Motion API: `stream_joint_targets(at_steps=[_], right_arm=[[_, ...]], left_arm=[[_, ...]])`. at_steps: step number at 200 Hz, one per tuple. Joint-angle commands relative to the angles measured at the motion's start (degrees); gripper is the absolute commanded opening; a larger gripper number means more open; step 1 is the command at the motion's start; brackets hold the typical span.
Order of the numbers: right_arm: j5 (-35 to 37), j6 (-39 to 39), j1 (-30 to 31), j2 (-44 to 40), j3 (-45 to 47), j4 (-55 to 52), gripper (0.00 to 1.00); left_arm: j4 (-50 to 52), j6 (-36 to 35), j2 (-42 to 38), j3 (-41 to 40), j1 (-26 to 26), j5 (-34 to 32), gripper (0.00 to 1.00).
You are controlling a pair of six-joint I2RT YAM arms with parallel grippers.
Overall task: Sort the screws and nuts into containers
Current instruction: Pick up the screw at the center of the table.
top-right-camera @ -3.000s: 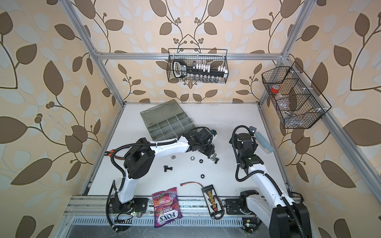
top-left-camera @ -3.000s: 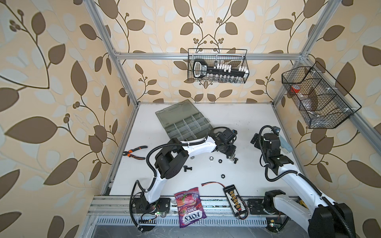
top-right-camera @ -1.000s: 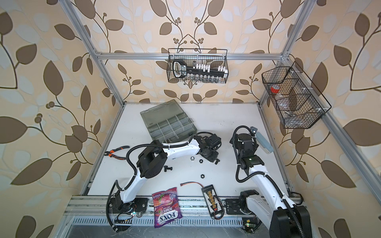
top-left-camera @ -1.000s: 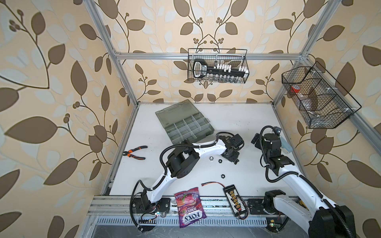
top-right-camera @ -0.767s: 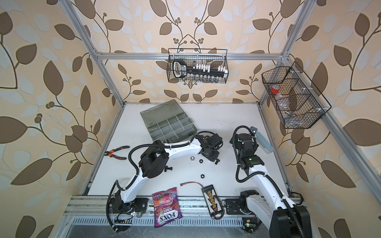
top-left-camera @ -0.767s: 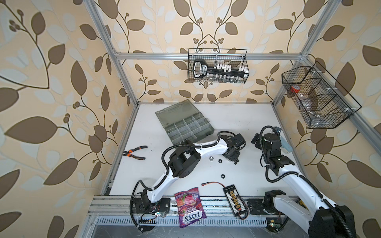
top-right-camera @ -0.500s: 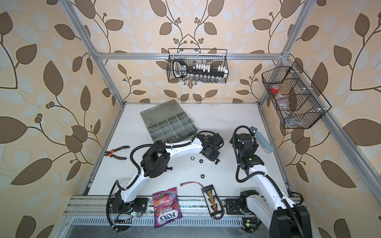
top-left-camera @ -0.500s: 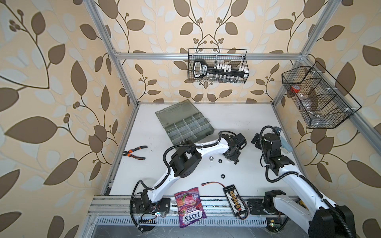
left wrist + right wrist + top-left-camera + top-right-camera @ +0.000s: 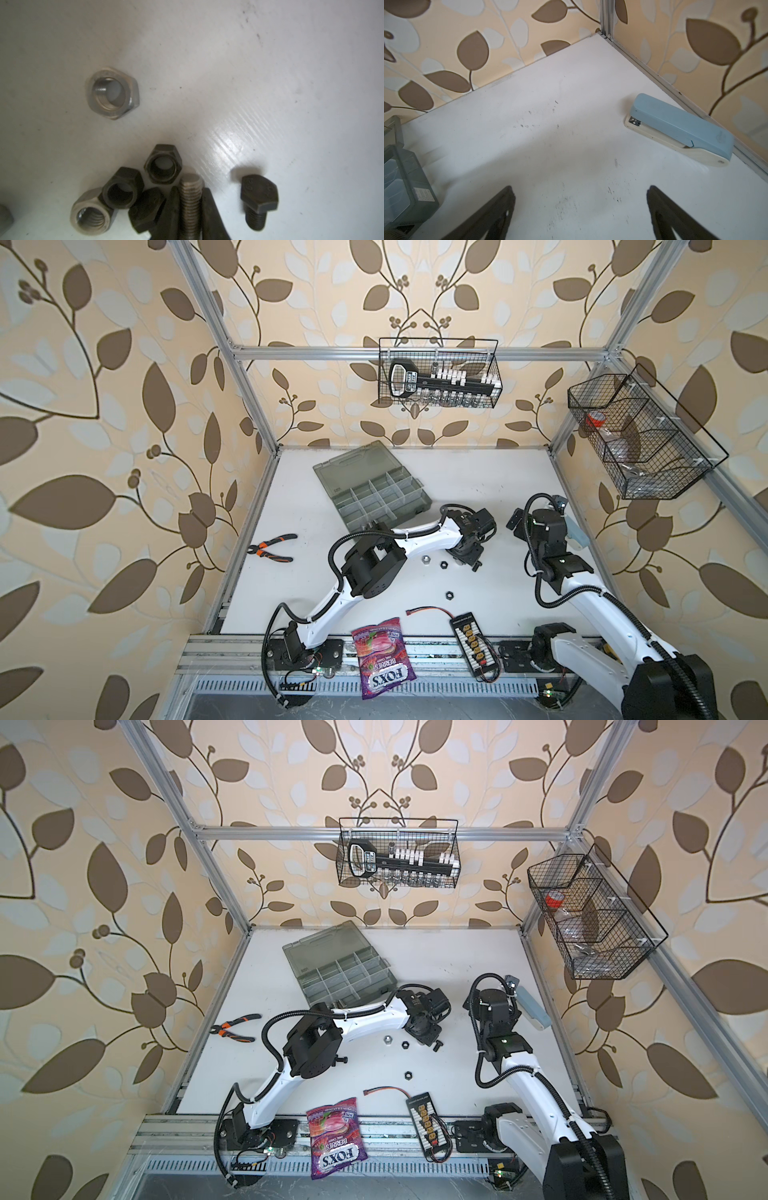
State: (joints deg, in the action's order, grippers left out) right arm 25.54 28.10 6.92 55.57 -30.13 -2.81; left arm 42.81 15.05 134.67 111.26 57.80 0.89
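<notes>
Left pincer (image 9: 190,188) is down in the heap near the table's centre. Its smooth dark fingers (image 9: 174,214) are clamped on the ridged, threaded shank of a silver screw (image 9: 190,209), dull grey metal with a flat blunt tip. Just beside it a black nut (image 9: 163,164), matt and six-sided, lies flat with the white table (image 9: 270,83) showing through its bore. A second black nut (image 9: 122,190) touches a bright silver nut (image 9: 91,216) with coarse inner thread. A stubby black screw (image 9: 258,201) with a chunky hex head lies apart on the glossy, scuffed surface. In a top view, the grey-green translucent organizer case (image 9: 374,493) sits at eleven o'clock, lid open, split by pale dividers. Right pincer (image 9: 580,188), at three o'clock, gapes wide with nothing gripped, above the table near a pale-blue plastic stapler (image 9: 679,128).
</notes>
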Motion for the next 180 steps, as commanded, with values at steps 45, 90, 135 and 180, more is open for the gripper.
stream_joint_targets(at_steps=[45, 90, 135, 180], right_arm=[[1.1, -0.2, 0.2, -1.1, -0.9, 0.3, 1.0], [1.1, -0.3, 0.2, -1.5, -0.9, 0.3, 1.0], [1.2, -0.4, 0.3, -1.8, -0.9, 0.2, 1.0], [0.9, -0.4, 0.2, -2.0, -0.8, 0.1, 1.0]], left_arm=[[2.0, -1.6, -6.7, 0.6, 0.5, -3.1, 0.0], [-0.6, -1.2, -13.5, -2.8, 0.3, -7.5, 0.0], [-1.0, -1.3, -20.5, -8.1, -2.3, -14.7, 0.0], [-2.2, -0.1, -29.6, -18.8, -10.1, -18.5, 0.0]])
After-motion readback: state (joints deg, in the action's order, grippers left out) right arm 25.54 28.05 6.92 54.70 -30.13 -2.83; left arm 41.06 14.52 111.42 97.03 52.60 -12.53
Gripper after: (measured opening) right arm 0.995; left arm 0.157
